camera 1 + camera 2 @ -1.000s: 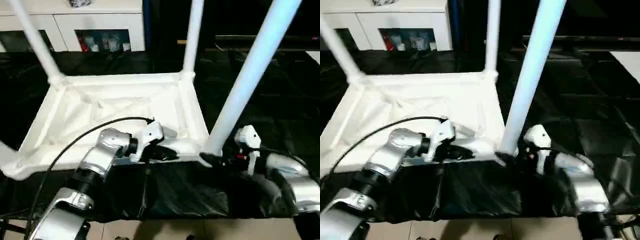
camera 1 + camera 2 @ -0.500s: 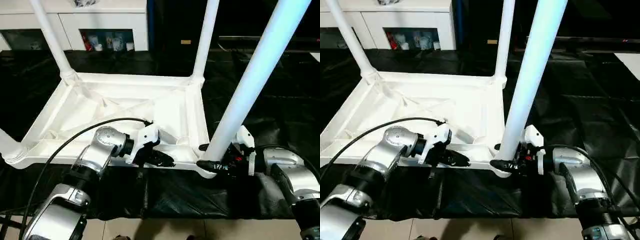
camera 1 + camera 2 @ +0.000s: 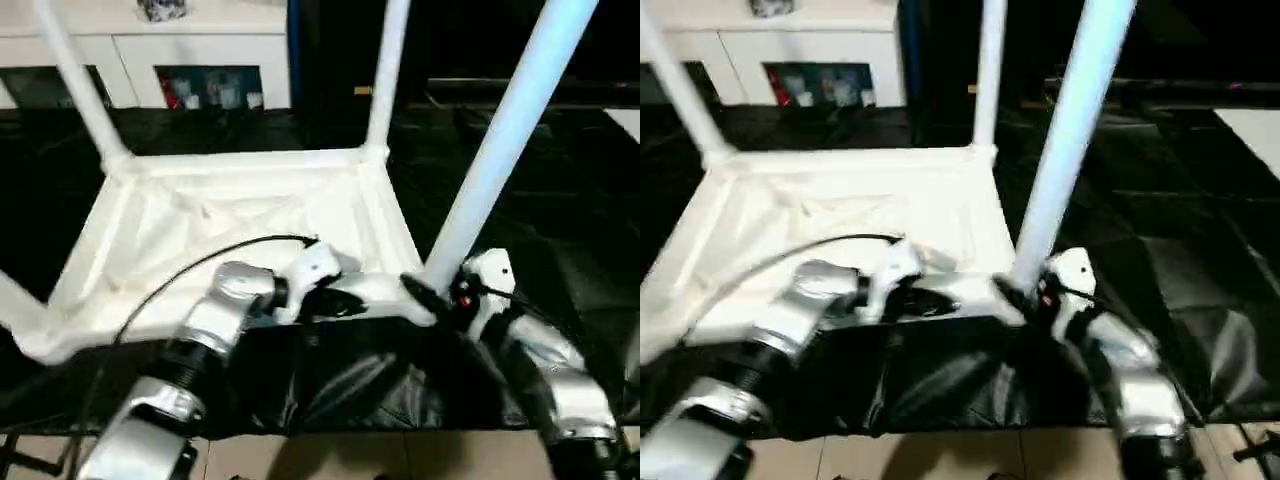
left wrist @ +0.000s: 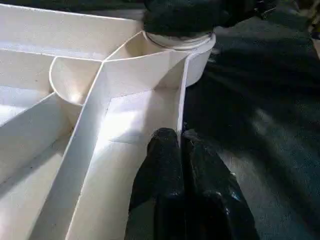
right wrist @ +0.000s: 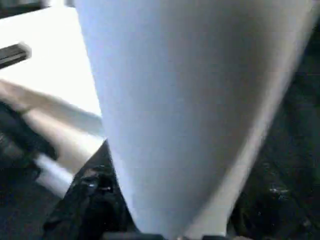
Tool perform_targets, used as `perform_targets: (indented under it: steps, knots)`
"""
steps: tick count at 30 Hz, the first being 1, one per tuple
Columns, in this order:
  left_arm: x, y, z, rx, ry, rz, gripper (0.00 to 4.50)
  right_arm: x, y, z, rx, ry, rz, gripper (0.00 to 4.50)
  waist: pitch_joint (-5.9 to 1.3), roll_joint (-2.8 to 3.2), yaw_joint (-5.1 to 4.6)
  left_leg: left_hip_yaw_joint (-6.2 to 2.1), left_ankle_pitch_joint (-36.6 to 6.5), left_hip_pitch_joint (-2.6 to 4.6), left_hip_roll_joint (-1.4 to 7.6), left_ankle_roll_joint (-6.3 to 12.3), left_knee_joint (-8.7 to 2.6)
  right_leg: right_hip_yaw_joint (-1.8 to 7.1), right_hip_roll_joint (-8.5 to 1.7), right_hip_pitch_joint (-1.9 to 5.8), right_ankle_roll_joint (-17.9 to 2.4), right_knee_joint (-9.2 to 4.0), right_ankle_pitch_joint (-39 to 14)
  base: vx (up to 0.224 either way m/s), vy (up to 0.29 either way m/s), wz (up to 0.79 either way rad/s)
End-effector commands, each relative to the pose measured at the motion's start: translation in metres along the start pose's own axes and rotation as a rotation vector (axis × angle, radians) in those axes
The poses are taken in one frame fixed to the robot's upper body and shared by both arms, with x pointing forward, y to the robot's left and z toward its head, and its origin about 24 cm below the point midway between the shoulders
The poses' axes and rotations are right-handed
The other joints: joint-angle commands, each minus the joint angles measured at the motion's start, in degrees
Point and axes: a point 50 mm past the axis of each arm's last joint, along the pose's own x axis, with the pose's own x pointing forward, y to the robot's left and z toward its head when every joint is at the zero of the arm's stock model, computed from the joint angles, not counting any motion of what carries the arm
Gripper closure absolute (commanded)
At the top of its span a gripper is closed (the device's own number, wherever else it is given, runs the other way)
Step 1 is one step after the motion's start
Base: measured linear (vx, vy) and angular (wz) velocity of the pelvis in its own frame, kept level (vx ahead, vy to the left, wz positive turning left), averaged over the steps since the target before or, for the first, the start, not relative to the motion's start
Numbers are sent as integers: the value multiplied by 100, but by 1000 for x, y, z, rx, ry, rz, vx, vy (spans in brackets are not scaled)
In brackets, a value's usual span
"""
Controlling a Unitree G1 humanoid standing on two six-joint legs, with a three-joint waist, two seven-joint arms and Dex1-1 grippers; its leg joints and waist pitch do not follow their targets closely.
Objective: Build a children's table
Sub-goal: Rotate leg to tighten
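Two grippers work an upturned white plastic ribbed tabletop (image 3: 230, 215): left gripper (image 4: 179, 142), fingers pressed together, at its near rim; right gripper (image 3: 432, 298) clasps the near-right white tapered tube leg (image 3: 500, 140).

No lettering, label, brand, number or sign could be read on anything in these views.
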Motion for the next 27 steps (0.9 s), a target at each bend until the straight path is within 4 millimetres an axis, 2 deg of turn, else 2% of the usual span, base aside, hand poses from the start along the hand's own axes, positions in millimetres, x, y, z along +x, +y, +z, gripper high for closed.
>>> perform_targets:
  steps: [1,2,4,5,6,7,8,9,11,13,14,16,19,21,23,24,26,27]
  knots:
    - [34,-19,-3,-76,-25,3,450,19,36,-29,123,118,4,231,-141,-82,-46,-89,-2245,13,112,107,-437,108,-166,59,-675,-512,-2944,0,0,0]
    - [40,-21,-1,-77,-31,12,450,25,37,-31,143,134,-82,238,-154,-42,-67,-98,-2296,11,102,47,-444,113,-170,44,-627,-515,-3048,0,0,0]
    - [44,-22,2,-76,-34,27,450,31,38,-30,142,147,-152,238,-159,-72,-115,-121,-2452,18,86,1,-448,93,-164,38,-492,-553,-3300,0,0,0]
    - [46,-22,3,-71,-33,25,450,33,38,-29,130,152,-166,238,-157,-69,-119,-116,-2512,41,86,6,-438,102,-160,12,-460,-570,-3358,0,0,0]
    - [47,-23,4,-66,-32,23,450,35,40,-26,114,138,-166,238,-179,-71,-152,-125,-2554,23,77,33,-435,110,-154,19,-427,-562,-3316,0,0,0]
    - [47,-23,4,-64,-31,22,450,36,40,-24,92,121,-164,238,-198,-51,-159,-132,-2550,13,76,42,-435,109,-158,32,-417,-556,-3318,0,0,0]
    - [47,-23,4,-60,-31,16,450,37,40,-21,73,98,-161,238,-207,-56,-155,-124,-2517,12,78,76,-428,121,-159,24,-400,-567,-3263,0,0,0]
    - [46,-23,4,-53,-29,8,450,39,41,-16,82,58,-146,238,-222,-62,-159,-119,-2480,3,78,112,-423,130,-158,28,-425,-557,-3175,0,0,0]
    - [43,-22,3,-49,-27,7,450,38,42,-14,91,43,-119,178,-225,-58,-161,-119,-2434,-18,76,135,-426,133,-152,41,-448,-546,-3092,0,0,0]
    - [37,-16,0,-48,-22,25,450,35,40,-14,81,57,-69,173,-289,-57,-146,-101,-2300,-18,84,210,-403,149,-143,80,-580,-504,-2744,0,0,0]
    - [37,-16,0,-48,-22,25,450,35,40,-14,81,57,-69,173,-281,-59,-145,-95,-2261,-24,82,222,-402,153,-144,75,-604,-505,-2692,0,0,0]
    - [35,-14,-1,-46,-19,31,450,33,38,-13,56,63,-61,138,-290,-59,-136,-88,-2172,-35,82,233,-400,151,-145,92,-655,-493,-2604,0,0,0]
    - [31,-13,-4,-40,-14,28,450,28,34,-12,-23,70,-32,129,-302,-54,-119,-81,-2086,-41,84,250,-385,151,-156,107,-692,-486,-2542,0,0,0]
    - [24,-10,-8,-30,-6,22,450,10,23,-8,-65,64,68,129,-320,-74,-100,-67,-1953,-56,82,328,-360,161,-149,140,-709,-466,-2353,0,0,0]
    - [22,-10,-8,-27,-4,20,450,4,19,-7,-68,65,99,129,-337,-74,-60,-52,-1847,-35,95,416,-331,173,-151,140,-776,-449,-2104,0,0,0]
    - [19,-8,-9,-23,-2,18,450,-13,10,-2,-106,64,162,129,-349,-74,-54,-49,-1590,-83,94,527,-317,164,-142,191,-931,-391,-1627,0,0,0]
    - [17,-7,-10,-19,0,17,450,-25,3,0,-119,77,201,129,-362,-85,1,-28,-1442,-64,103,666,-272,163,-144,206,-1044,-368,-1361,0,0,0]
    - [16,-7,-11,-17,2,17,450,-30,-1,2,-125,83,211,129,-367,-69,14,-26,-1351,-81,94,714,-260,157,-150,203,-1094,-355,-1342,0,0,0]
